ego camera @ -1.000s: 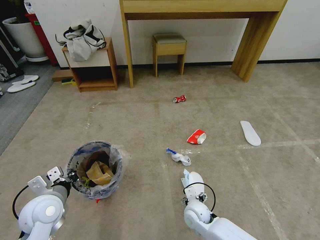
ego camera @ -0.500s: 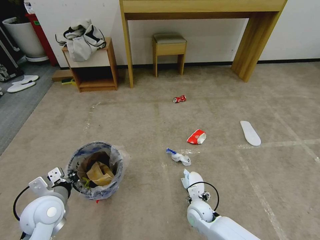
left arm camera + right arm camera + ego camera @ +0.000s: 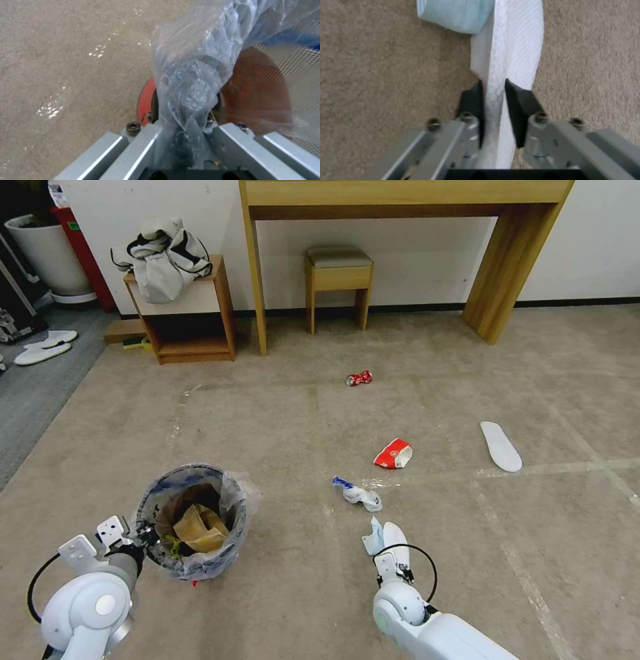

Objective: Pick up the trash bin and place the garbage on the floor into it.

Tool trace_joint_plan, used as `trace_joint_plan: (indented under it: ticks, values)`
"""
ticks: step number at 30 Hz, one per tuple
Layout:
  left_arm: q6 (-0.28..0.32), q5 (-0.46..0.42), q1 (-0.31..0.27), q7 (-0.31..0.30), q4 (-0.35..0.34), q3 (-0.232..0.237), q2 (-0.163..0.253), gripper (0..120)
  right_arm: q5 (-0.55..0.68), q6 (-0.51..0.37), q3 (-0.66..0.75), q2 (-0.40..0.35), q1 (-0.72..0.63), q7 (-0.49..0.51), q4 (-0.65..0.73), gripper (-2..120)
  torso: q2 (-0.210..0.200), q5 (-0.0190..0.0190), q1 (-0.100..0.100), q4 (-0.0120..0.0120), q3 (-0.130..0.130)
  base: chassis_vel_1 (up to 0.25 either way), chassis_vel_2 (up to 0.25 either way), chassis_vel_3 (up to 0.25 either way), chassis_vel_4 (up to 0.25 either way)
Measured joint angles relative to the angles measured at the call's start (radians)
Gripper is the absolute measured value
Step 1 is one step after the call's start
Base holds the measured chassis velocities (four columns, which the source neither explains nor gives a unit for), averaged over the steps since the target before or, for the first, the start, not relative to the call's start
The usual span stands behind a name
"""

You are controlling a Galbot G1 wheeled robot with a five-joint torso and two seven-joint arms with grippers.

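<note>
Two grippers are both clamped on something. The left gripper (image 3: 143, 537), near left, pinches the rim of the trash bin (image 3: 193, 520), its jaws closed over the crinkled clear plastic liner (image 3: 190, 82) and the red edge beneath it. The bin is small and round, its mesh wall veiled by blue-printed film, with tan crumpled paper (image 3: 199, 527) lying inside. It stands on the floor (image 3: 280, 420), a beige short-pile carpet crossed by worn whitish tape lines.

The right gripper (image 3: 494, 100), near centre, has its dark pads (image 3: 518, 100) closed on a long flat white insole (image 3: 520, 45), squeezing its textured edge upright just above the carpet. A pale blue crumpled scrap (image 3: 456, 13) lies touching the insole's far end.

Farther out lie a twisted white-and-blue scrap (image 3: 359, 493), a flattened red-and-white paper cup (image 3: 393, 454), a crushed red can (image 3: 359, 378) and, to the right, a second white insole (image 3: 501, 446), all well apart.
</note>
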Motion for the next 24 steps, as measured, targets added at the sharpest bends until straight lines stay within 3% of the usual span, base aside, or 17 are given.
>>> trace_joint_plan:
  ticks: [5, 15, 17, 21, 22, 23, 24]
  values:
    - [0.0, -0.001, -0.003, 0.0, 0.001, 0.001, 0.007, 0, 0.0, 0.009, 0.02, -0.02, -0.005, -0.001, 0.023, 1, 0.0, 0.0002, 0.0, 0.0, 0.0, 0.0, 0.0, 0.0, 0.0]
    - [0.003, -0.026, -0.013, -0.013, -0.002, 0.004, 0.026, 0, 0.09, 0.02, 0.178, -0.148, -0.012, -0.023, 0.284, 0, 0.0, 0.0, 0.0, 0.0001, 0.0, 0.0, 0.0, 0.0, 0.0]
    - [0.007, -0.041, -0.02, -0.023, -0.01, 0.011, 0.03, 0, 0.103, 0.057, 0.251, -0.188, -0.009, -0.073, 0.385, 0, 0.0, 0.0001, 0.0, 0.0, 0.0, 0.0, 0.0, 0.0, 0.0]
    - [0.013, -0.059, -0.025, -0.031, -0.02, 0.019, 0.035, 0, 0.118, 0.103, 0.297, -0.209, -0.006, -0.116, 0.443, 0, 0.0, 0.0, 0.0, 0.0, 0.0, 0.0, 0.0, 0.0, 0.0]
    - [0.021, -0.076, -0.032, -0.04, -0.03, 0.03, 0.044, 0, 0.136, 0.174, 0.352, -0.228, -0.003, -0.179, 0.508, 0, 0.0, 0.0002, 0.0, 0.0, 0.0, 0.0, 0.0, 0.0, 0.0]
    - [0.021, -0.076, -0.032, -0.04, -0.03, 0.03, 0.044, 0, 0.136, 0.174, 0.352, -0.228, -0.003, -0.179, 0.508, 0, 0.0, 0.0002, 0.0, 0.0, 0.0, 0.0, 0.0, 0.0, 0.0]
    - [0.026, -0.085, -0.035, -0.045, -0.038, 0.037, 0.049, 0, 0.147, 0.232, 0.386, -0.241, -0.001, -0.228, 0.546, 0, 0.0, 0.0001, 0.0, -0.0001, 0.0, 0.0, 0.0, 0.0, 0.0]
